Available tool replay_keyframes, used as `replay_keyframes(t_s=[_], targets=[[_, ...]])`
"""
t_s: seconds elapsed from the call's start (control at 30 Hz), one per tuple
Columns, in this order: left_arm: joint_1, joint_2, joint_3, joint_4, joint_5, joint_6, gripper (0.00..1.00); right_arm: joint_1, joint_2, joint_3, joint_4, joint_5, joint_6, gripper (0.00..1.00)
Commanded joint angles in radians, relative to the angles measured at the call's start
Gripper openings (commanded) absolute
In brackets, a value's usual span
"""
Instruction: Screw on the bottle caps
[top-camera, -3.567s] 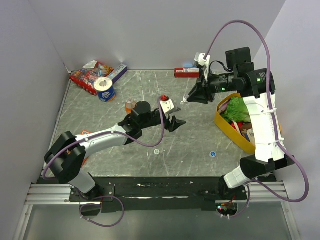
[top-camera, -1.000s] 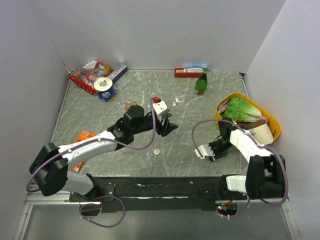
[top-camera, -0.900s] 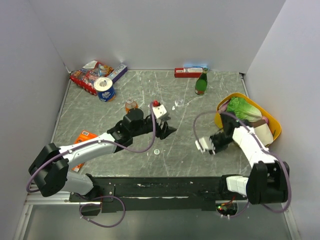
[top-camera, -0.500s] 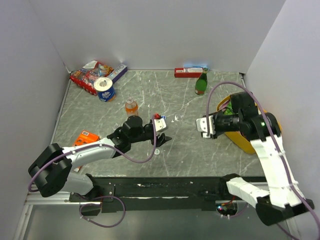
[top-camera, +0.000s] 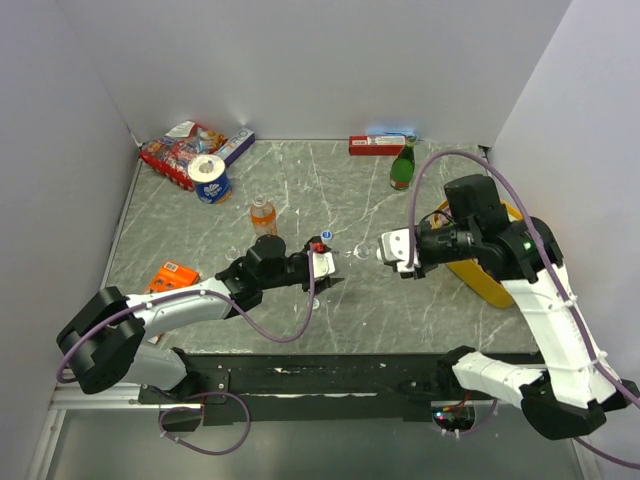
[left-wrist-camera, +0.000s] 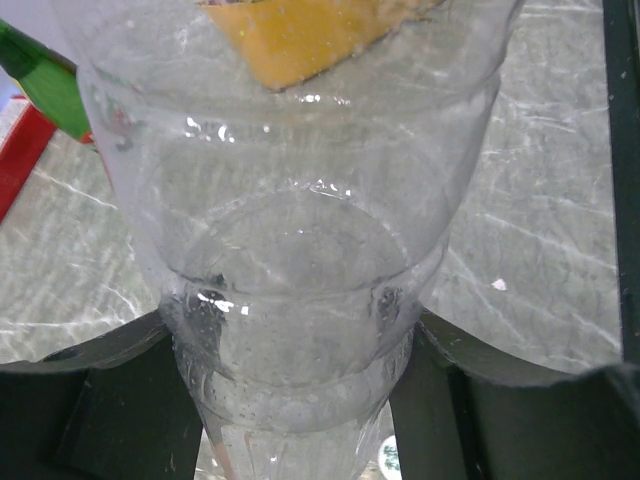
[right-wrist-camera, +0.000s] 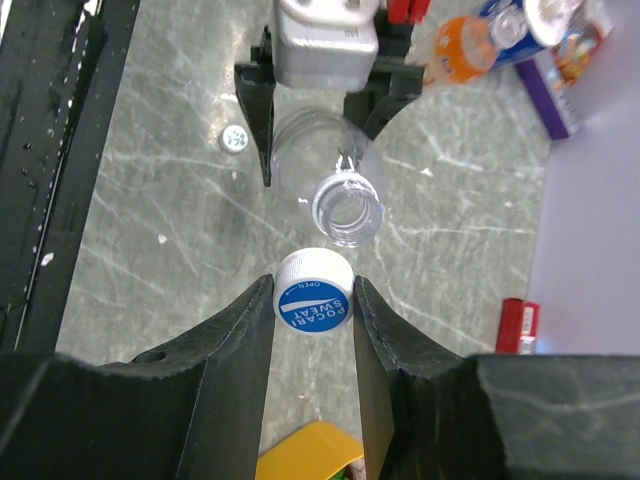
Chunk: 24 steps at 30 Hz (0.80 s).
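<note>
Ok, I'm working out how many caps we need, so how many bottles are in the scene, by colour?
Green bottle: 1
Orange drink bottle: 1
Clear bottle, held in the left tool: 1
Total: 3

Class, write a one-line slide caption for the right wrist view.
Right gripper holds a blue-and-white cap near the open mouth of a clear bottle held by the left gripper.
</note>
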Motion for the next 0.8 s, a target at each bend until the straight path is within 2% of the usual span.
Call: replay_keyframes(t_s=[0.0, 0.47, 0.77], targets=[[-0.009, -0.005, 0.005, 0.039, 0.053, 0.083, 0.01, 0.016, 0.01, 0.02, 0.018, 0.025, 0.009, 0.3], [-0.012, 0.017, 0.047, 0.034, 0.067, 0.152, 0.01, 0.101, 0.028, -0.02, 0.035, 0.052, -0.029, 0.32], [-0.013, 0.006, 0.06, 0.039, 0.069, 0.16, 0.01, 0.15, 0.033, -0.075, 0.077, 0.13, -0.046, 0.32]])
